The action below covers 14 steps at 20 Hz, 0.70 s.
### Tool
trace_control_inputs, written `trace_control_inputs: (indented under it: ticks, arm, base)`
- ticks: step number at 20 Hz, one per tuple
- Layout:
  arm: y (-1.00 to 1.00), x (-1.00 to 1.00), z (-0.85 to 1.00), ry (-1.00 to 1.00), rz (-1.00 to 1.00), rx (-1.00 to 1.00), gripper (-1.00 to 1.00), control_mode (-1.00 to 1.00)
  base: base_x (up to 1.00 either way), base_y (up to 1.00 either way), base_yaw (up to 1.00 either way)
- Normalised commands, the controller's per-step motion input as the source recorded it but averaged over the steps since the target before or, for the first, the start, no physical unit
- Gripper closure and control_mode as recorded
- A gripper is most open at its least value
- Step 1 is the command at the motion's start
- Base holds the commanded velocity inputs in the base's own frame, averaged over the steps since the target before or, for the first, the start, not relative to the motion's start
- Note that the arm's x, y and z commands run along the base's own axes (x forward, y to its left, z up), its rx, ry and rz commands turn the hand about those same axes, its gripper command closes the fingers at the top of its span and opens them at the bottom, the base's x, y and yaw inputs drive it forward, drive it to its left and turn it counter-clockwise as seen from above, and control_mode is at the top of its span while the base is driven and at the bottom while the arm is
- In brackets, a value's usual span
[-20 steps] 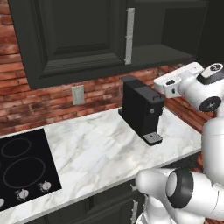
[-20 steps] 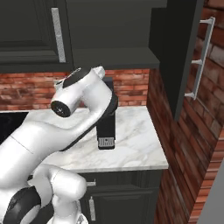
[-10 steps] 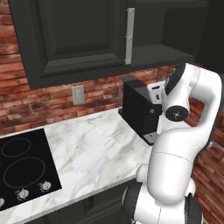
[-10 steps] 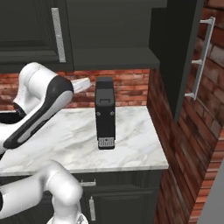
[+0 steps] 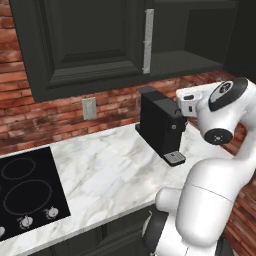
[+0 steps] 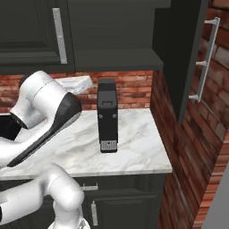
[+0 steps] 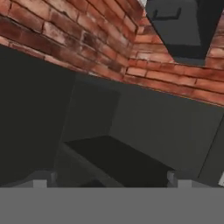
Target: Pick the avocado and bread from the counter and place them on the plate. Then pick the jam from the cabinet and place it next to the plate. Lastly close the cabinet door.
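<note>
Step in hand: likely the move toward the open cabinet point(image 6: 116, 31) door to close it; judged from the shelf being already empty.
Gripper point(image 7: 109, 183): fingertips point(image 7: 40, 180) spread to full width at the bottom of the hand view, nothing between them, nothing held.
Cabinet door point(image 6: 188, 53): swung wide open at the right, bar handle point(image 6: 206, 58) facing outward, well apart from the hand.
Jam: not made out; interior shelf point(image 7: 118, 159) looks empty.
Avocado, bread, plate: none found on this stretch of counter point(image 5: 100, 170); progress there cannot be judged.
Nearby obstacle: black coffee machine point(image 5: 160, 125) just beside the wrist, directly below the cabinet opening.
Doing it well: rise clear of the coffee machine, bring the hand round to the open door and push it shut.
Risk: clipping the cabinet's lower edge or the machine's top.
</note>
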Motion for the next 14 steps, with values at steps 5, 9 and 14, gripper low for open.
trace_control_inputs:
  ticks: [5, 9, 14]
  arm:
    - [-0.32, -0.51, 0.63, -0.20, 0.27, -0.01, -1.00, -1.00]
    - [-0.22, -0.76, 0.70, -0.19, 0.00, 0.00, -1.00, -1.00]
    - [-0.03, -0.72, 0.51, -0.12, 0.02, 0.05, -1.00, -1.00]
  base:
    - [0.00, 0.00, 0.00]
    - [0.00, 0.00, 0.00]
    - [0.00, 0.00, 0.00]
